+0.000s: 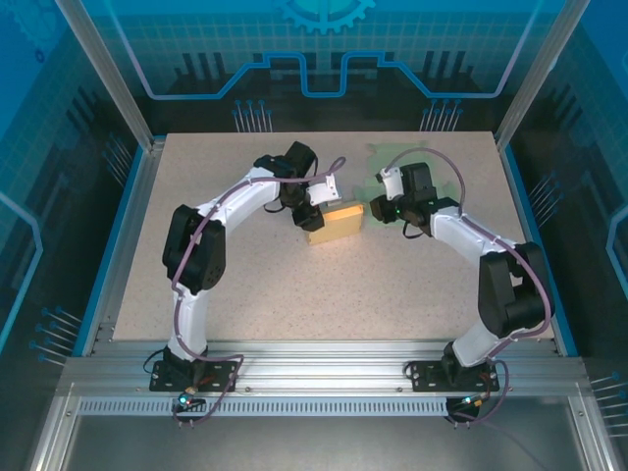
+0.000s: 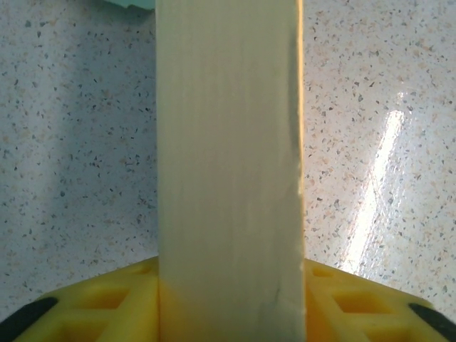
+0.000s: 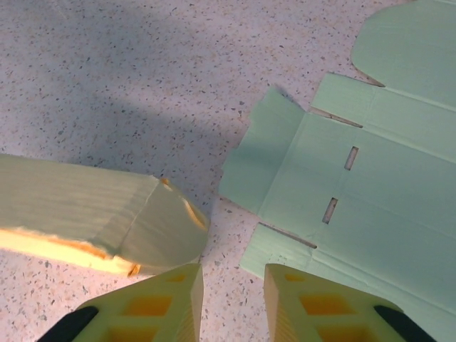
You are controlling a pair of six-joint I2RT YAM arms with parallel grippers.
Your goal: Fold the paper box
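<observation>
Pinching the yellow paper box (image 2: 228, 142) between the fingers (image 2: 107, 303) of the left gripper (image 2: 229, 303), flush against both its sides, with the long panel running straight away from the wrist. Seen from above, gripping the box at its left end, near the middle of the table (image 1: 245, 294). Holding the right gripper (image 3: 234, 285) with its jaws parted only a little and nothing between them, just beside the box's right end. Showing there a rounded end flap (image 3: 160, 224), bent partly over the end but not tucked home. Leaving a green box blank (image 3: 370, 192) flat on the table beneath that gripper, unfolded, slots up, apart from the yellow box.

Looks like the closing of an end: body already formed into a sleeve, one gripper bracing it, the other lined up at the flap. Calls next for bringing the right gripper's tips against the flap and pressing it into the end, square to its fold. Calls also for keeping the left grip firm enough to stop the box sliding, yet not so hard as to crush the sleeve. Cannot tell whether the far end is closed.
</observation>
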